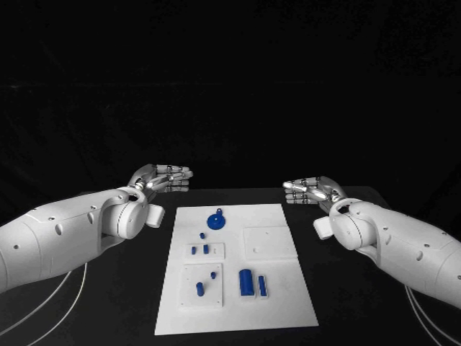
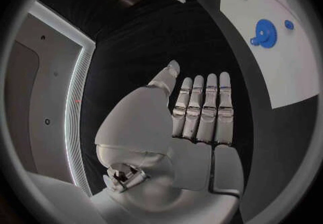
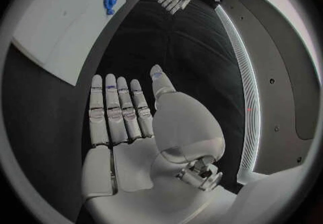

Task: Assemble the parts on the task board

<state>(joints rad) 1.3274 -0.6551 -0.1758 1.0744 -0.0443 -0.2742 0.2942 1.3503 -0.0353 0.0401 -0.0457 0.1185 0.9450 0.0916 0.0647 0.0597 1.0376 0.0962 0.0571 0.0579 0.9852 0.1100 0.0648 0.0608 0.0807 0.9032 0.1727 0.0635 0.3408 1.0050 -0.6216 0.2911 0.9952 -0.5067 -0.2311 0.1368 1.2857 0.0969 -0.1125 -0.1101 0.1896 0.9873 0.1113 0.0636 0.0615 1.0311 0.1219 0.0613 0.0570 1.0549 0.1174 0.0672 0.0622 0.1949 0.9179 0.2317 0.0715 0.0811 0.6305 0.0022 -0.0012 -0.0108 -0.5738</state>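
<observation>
Both hands hang flat and empty over the black table [image 1: 106, 303], the left hand [image 1: 160, 179] and right hand [image 1: 310, 191] flanking the far end of the white board [image 1: 293, 303], fingers straight and together. On the board lie a blue gear [image 1: 217, 220], small pins [image 1: 199, 250] and two longer bars [image 1: 252, 282]. The small, close-set parts could be knocked or skid on the smooth plate under a broad hand. Dark surroundings frame the table.
</observation>
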